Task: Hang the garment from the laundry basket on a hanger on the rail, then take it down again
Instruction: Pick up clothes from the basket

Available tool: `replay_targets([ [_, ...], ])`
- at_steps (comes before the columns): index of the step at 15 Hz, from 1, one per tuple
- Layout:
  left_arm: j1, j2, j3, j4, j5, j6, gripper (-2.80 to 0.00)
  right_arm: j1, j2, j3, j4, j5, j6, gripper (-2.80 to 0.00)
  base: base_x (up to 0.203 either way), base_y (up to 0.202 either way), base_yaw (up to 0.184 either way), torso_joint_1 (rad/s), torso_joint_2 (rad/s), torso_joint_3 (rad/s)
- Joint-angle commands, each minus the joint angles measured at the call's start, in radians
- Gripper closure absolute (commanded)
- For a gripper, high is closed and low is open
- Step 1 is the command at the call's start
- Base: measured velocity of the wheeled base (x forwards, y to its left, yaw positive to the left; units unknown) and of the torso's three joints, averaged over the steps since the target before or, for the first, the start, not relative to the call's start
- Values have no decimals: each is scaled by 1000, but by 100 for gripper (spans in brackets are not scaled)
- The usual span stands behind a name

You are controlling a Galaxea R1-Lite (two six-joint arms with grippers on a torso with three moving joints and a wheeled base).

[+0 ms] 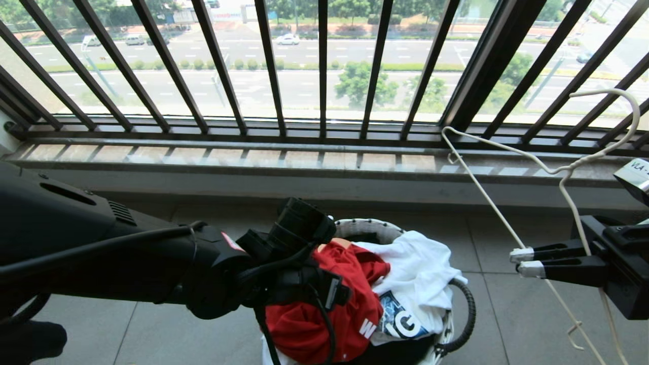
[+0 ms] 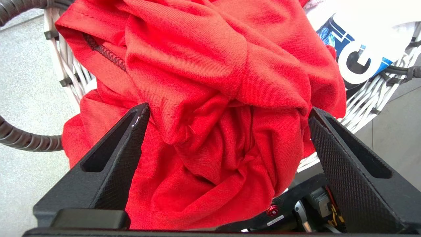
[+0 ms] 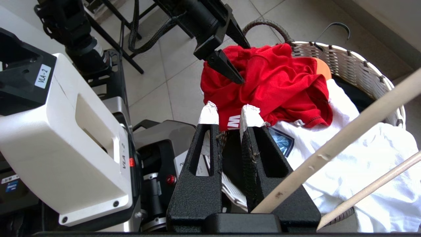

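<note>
The garment, a crumpled red T-shirt with white lettering, lies on top of the pile in the laundry basket. My left gripper reaches down onto it, open wide, its fingers on either side of a bunched fold of the garment. In the right wrist view the left gripper shows pressed into the garment. My right gripper hangs to the right of the basket, shut on the hanger, a thin white wire one held upright. The rail is out of view.
A white printed shirt fills the basket's right half, with something black under it. The dark barred window railing and a stone sill run along the far side. My own white base stands close to the near side of the basket.
</note>
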Motion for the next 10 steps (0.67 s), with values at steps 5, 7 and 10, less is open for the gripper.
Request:
replay_targets([
  [5,-1,45,-5,-2,-2,-5,-280,0,0,-1,2,8,-5,0,0,0,0,0,0,0],
  [7,-1,46,-7,-3,-2,-6,-280,-1,0,0,2,8,-5,0,0,0,0,0,0,0],
  [10,1,43,-8,-5,-2,-11,0,-1,0,0,2,8,-6,0,0,0,0,0,0,0],
])
